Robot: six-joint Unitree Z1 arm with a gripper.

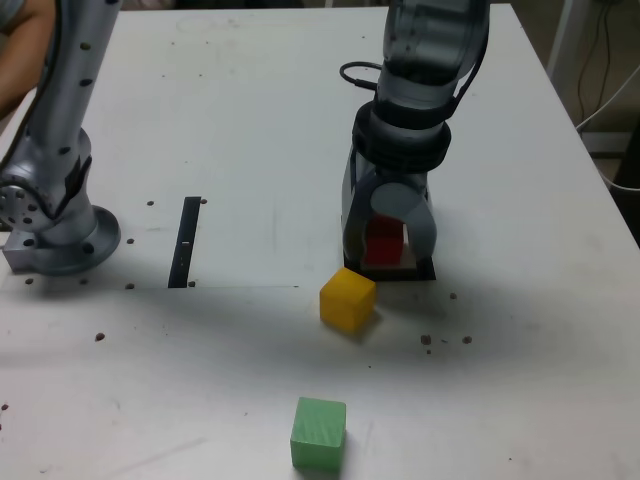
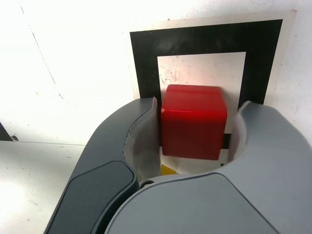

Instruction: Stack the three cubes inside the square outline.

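The red cube (image 1: 383,243) (image 2: 193,122) rests on the white centre of the square outline (image 1: 424,271) (image 2: 204,39). My gripper (image 1: 388,250) (image 2: 200,106) stands straight down over it, open, with a finger on each side. In the wrist view one finger (image 2: 146,122) lies against the cube and a small gap shows at the other finger (image 2: 253,126). The yellow cube (image 1: 347,299) sits on the table just in front of the outline, toward the exterior view's left. Nearer the front edge is the green cube (image 1: 319,432).
A thin black strip (image 1: 186,242) lies on the white table (image 1: 250,120) at the exterior view's left. Beside it stands the arm's grey base (image 1: 55,225). A person's arm (image 1: 20,50) shows at the top left corner. Cables (image 1: 605,95) hang beyond the table's right edge.
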